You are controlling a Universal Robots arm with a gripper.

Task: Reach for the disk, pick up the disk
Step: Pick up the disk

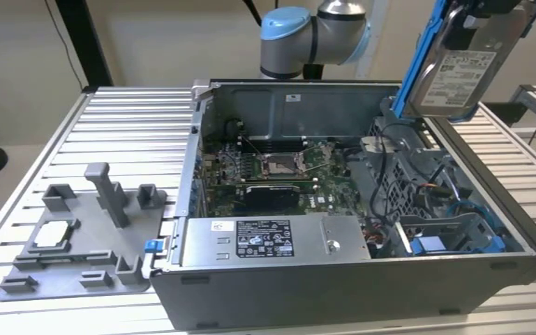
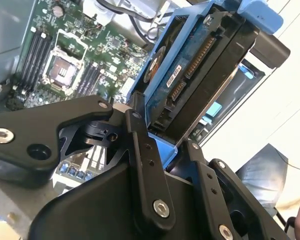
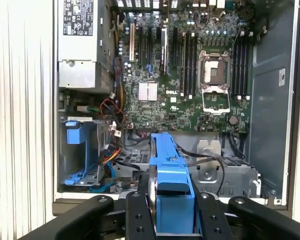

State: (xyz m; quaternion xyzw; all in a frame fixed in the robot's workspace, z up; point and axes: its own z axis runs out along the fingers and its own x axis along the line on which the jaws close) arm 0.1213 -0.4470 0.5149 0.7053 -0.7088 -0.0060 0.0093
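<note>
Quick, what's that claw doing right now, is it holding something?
Claw: closed on the disk, holding it by its blue rails, lifted above the open computer case.

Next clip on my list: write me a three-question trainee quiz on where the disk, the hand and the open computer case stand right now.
1. True or false: the flat silver-grey metal disk with blue plastic rails still lies inside the open grey metal computer case.
2. What grips the disk in the second wrist view?
A. a person's fingers
B. the black hand
C. nothing
3. Fill in: on the exterior view's left, a grey plastic ____ rests on the ribbed metal table.

Key:
1. False; it hangs raised above the case, label facing the exterior view.
2. B; the hand is clamped on the disk's blue rails.
3. Fixture.
</note>
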